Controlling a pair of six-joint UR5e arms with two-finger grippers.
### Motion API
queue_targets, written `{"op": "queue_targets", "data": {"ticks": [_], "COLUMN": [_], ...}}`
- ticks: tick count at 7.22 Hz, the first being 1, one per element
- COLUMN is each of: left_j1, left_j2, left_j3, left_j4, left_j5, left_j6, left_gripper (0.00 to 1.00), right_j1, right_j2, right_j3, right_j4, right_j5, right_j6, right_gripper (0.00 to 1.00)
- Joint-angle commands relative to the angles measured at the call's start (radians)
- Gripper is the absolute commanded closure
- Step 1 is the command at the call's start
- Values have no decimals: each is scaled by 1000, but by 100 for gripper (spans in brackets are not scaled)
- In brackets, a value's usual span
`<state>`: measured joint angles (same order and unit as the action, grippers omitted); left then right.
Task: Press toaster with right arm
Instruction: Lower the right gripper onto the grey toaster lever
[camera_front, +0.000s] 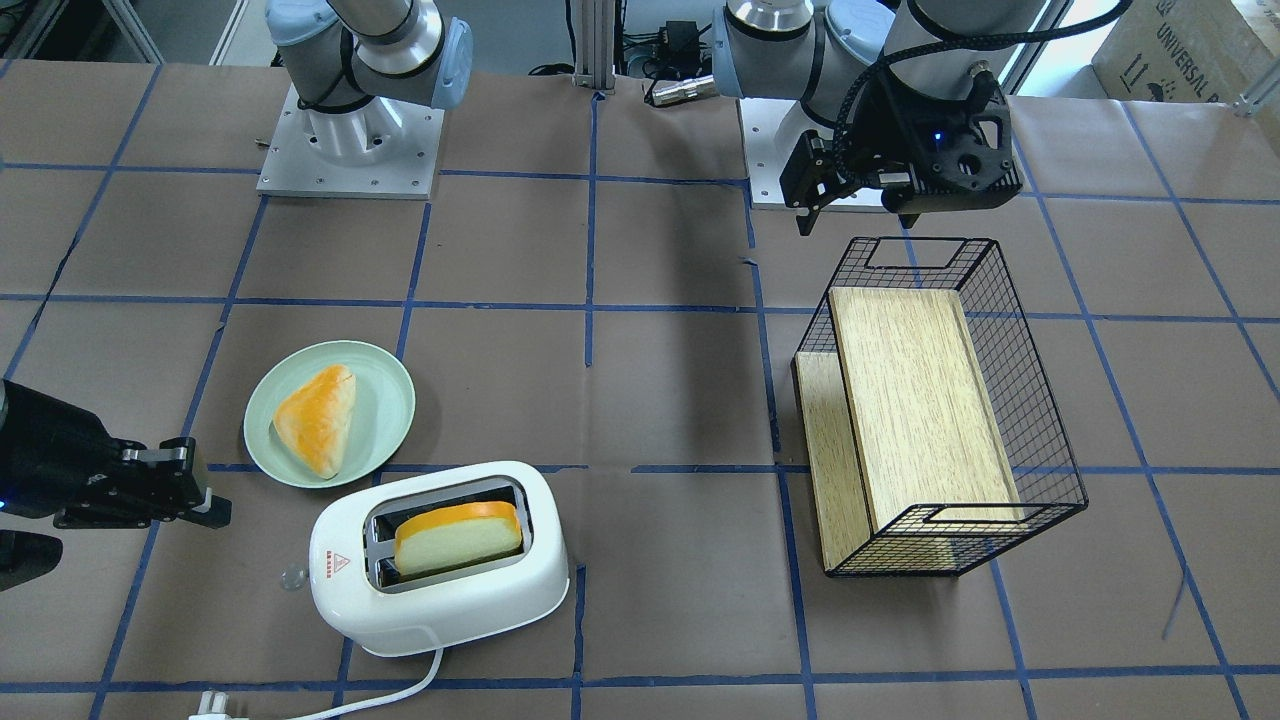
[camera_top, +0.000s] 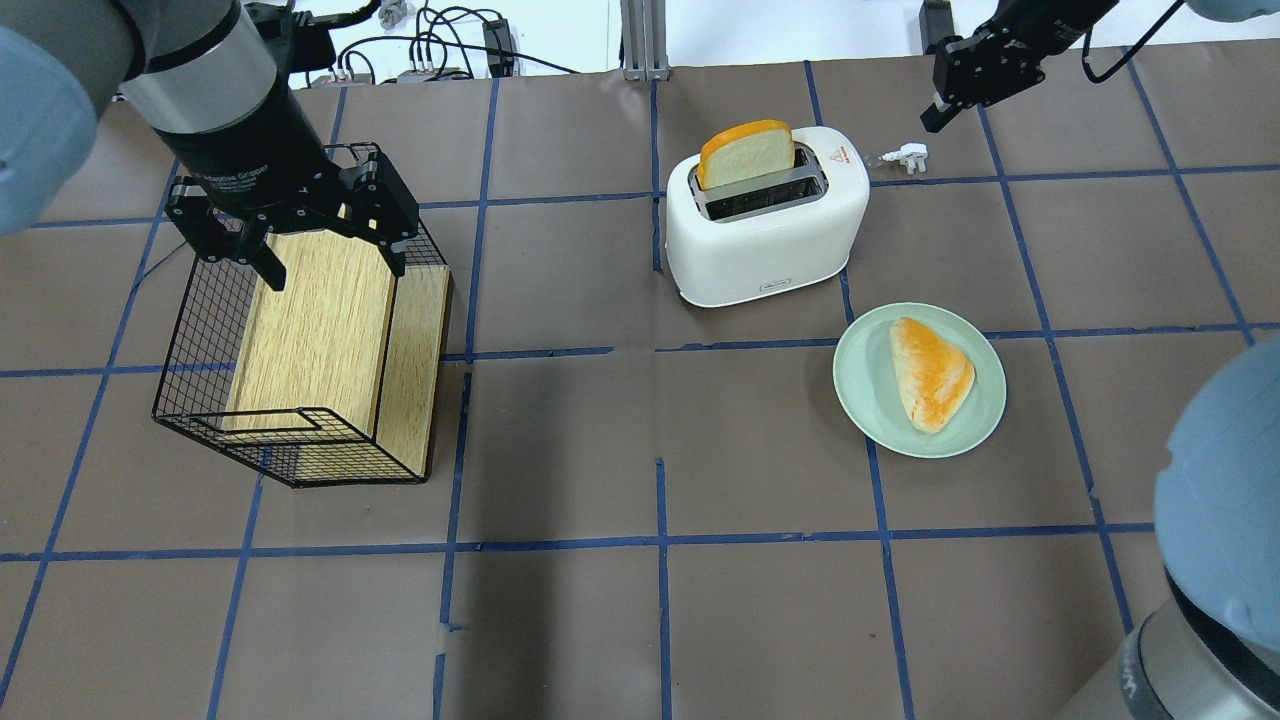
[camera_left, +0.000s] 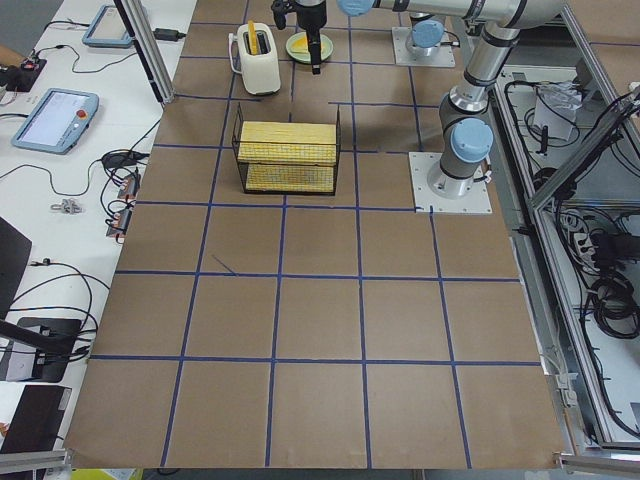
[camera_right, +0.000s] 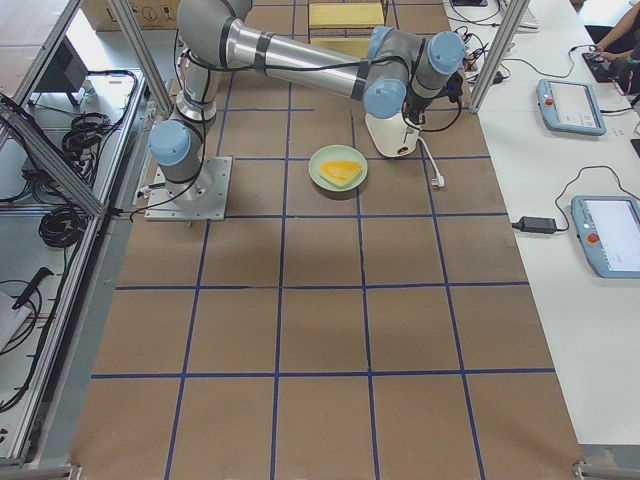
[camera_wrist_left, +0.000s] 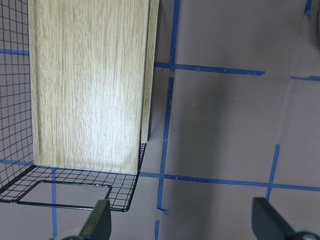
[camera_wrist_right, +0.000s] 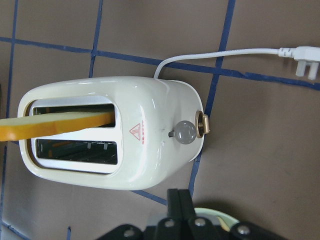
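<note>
The white two-slot toaster (camera_front: 450, 600) stands near the table's far edge, and it also shows in the overhead view (camera_top: 770, 240) and the right wrist view (camera_wrist_right: 150, 105). A bread slice (camera_front: 460, 535) sticks up from one slot. The clear knob (camera_wrist_right: 184, 132) juts from the end that faces my right gripper. My right gripper (camera_front: 212, 510) is shut and empty. It hovers beside that end, apart from the toaster; it also shows in the overhead view (camera_top: 938, 112) and the right wrist view (camera_wrist_right: 177, 195). My left gripper (camera_top: 330, 265) is open and empty above the wire basket.
A black wire basket (camera_top: 200, 330) lies tilted with a wooden board (camera_top: 320, 320) in it. A green plate (camera_top: 860, 400) with a triangular pastry (camera_top: 930, 372) sits next to the toaster. The toaster's white cord ends in a loose plug (camera_top: 905, 155).
</note>
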<state>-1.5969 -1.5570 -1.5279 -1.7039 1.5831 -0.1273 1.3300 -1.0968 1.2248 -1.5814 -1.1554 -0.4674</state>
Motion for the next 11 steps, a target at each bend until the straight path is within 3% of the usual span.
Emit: {"op": "queue_targets", "data": {"ticks": [1, 11], "left_j1": [0, 1], "left_j2": [0, 0], "left_j3": [0, 0], "left_j4": [0, 0], "left_j5": [0, 0], "left_j6": [0, 0], "left_gripper": [0, 0], "right_j1": [6, 34], "right_j2": [78, 164], "right_j3": [-45, -74], "right_j4": [1, 52], "right_j5": [22, 8], "right_j6": [0, 9], "right_gripper": [100, 100]}}
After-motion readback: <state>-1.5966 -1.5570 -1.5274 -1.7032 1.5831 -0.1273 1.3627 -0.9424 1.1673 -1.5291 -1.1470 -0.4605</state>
